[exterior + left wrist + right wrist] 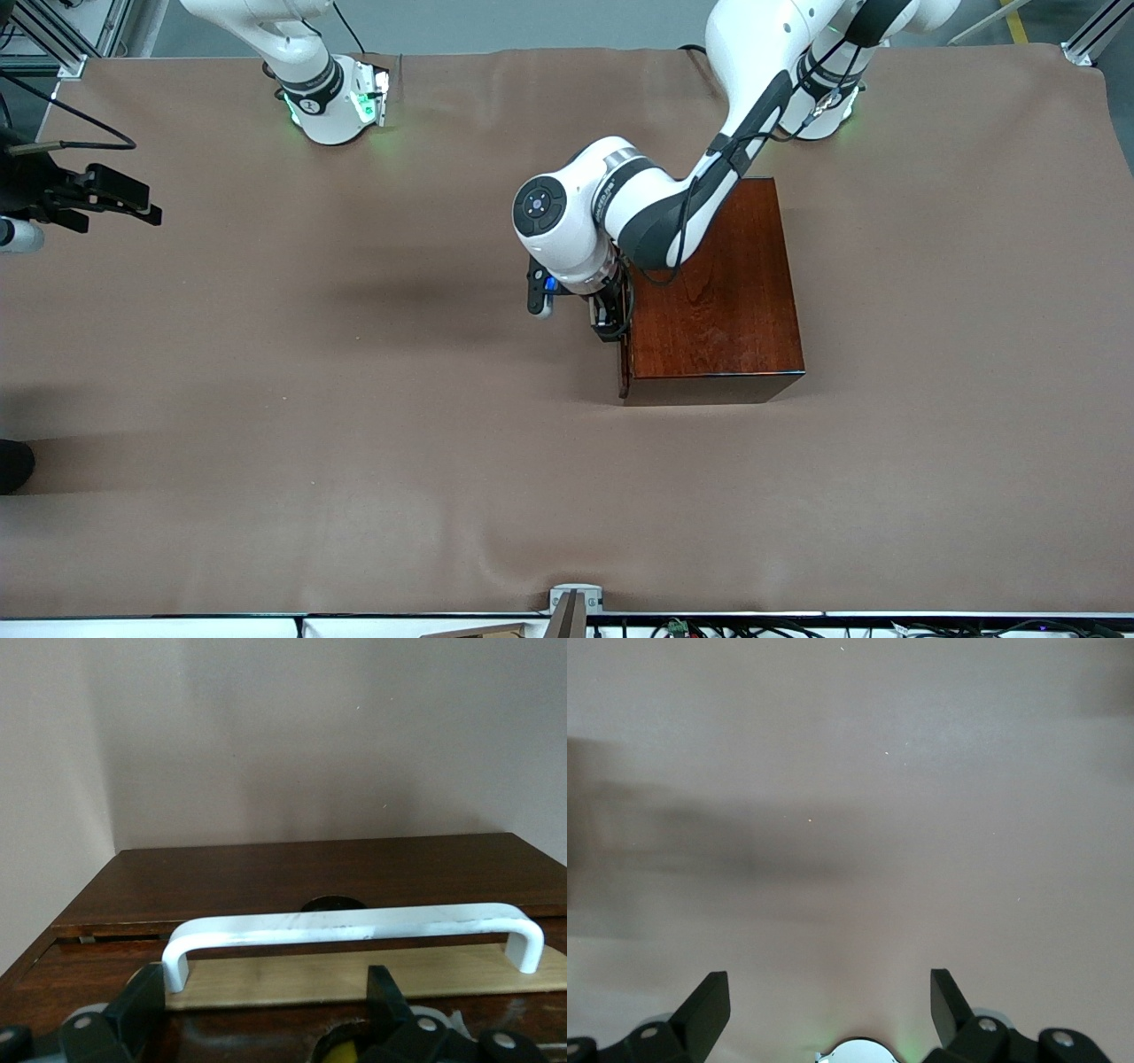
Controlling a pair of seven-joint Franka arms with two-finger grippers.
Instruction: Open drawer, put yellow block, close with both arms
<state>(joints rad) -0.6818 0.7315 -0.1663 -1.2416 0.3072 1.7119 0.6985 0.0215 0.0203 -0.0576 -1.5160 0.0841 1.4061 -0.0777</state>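
Observation:
The reddish-brown wooden box (718, 292) stands mid-table. Its drawer (624, 372) faces the right arm's end and looks pushed in or nearly so. My left gripper (607, 321) hangs right in front of that drawer. In the left wrist view it (264, 992) is open. The white handle (354, 926) runs across just past the fingertips (146, 997), with a pale wood strip (354, 974) under it. The yellow block is hidden in the front view. A bit of yellow (344, 1051) shows low between the fingers, too little to identify. My right gripper (828, 985) waits open over bare cloth.
A brown cloth (354, 443) covers the table. A black device (89, 199) with a cable juts in at the right arm's end. The right arm's base (332, 106) and the left arm's base (824, 111) glow green.

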